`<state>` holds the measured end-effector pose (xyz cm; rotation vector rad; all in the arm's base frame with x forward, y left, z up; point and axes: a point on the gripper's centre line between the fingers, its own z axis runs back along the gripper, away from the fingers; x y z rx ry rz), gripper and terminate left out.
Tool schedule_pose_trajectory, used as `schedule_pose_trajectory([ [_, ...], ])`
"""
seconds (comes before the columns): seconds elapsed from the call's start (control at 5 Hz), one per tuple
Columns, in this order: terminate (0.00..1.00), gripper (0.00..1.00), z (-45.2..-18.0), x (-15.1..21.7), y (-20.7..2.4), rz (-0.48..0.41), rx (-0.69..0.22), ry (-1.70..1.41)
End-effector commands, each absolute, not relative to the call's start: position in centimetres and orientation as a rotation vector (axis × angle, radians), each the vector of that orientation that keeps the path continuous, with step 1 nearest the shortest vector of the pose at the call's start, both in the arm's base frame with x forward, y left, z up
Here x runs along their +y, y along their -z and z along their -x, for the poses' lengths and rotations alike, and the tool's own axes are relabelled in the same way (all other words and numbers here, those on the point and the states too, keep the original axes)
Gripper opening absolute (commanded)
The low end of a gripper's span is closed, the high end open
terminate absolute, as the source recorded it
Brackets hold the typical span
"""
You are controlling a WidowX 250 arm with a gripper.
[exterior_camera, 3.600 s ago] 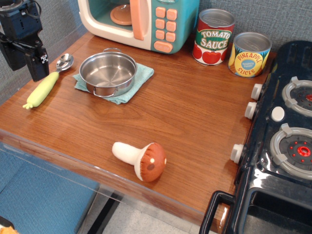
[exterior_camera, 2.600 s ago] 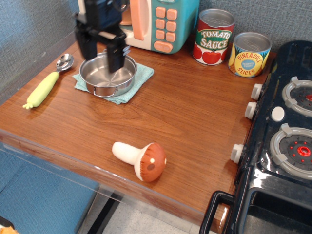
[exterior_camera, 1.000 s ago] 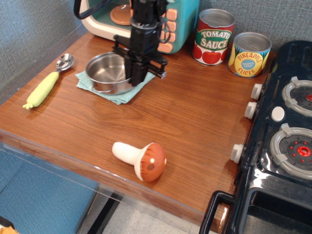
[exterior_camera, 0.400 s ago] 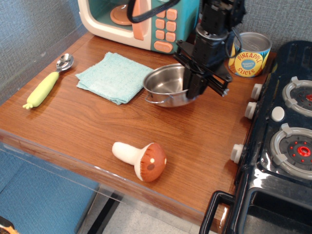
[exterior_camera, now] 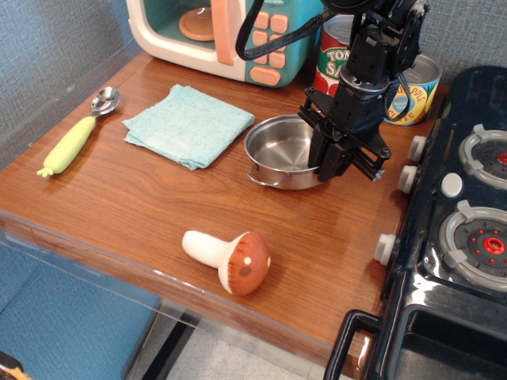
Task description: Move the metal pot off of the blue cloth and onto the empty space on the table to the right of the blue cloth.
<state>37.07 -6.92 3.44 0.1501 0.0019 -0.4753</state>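
The shiny metal pot (exterior_camera: 283, 150) sits low over the brown table (exterior_camera: 158, 198), to the right of the blue cloth (exterior_camera: 188, 125), which lies flat and bare. My black gripper (exterior_camera: 331, 161) comes down from the upper right and is shut on the pot's right rim. Whether the pot rests on the wood or hangs just above it I cannot tell. The pot's right handle is hidden behind my fingers.
A toy mushroom (exterior_camera: 230, 259) lies near the front edge. A green-handled spoon (exterior_camera: 78, 134) lies at the left. A toy microwave (exterior_camera: 230, 32), a tomato sauce can (exterior_camera: 337, 55) and a pineapple can (exterior_camera: 412, 87) stand at the back. A black toy stove (exterior_camera: 459, 229) fills the right.
My gripper came in from the left, closed on the pot's rim and carried it off the cloth to the right. In the last moment the pot moved slightly right and lower.
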Motion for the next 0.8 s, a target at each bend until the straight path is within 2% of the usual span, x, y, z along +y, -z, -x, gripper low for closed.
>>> schedule_pose_trajectory([
  [0.0, 0.0, 1.0, -36.3, -5.4, -9.1, -0.119, -0.101, 0.431],
  [0.2, 0.0, 1.0, -35.4, -4.3, -10.1, -0.102, -0.099, 0.39],
  [0.4, 0.0, 1.0, -34.7, -3.0, -9.5, -0.112, -0.052, 0.227],
  [0.6, 0.0, 1.0, -34.7, -3.0, -9.5, -0.112, -0.052, 0.227],
])
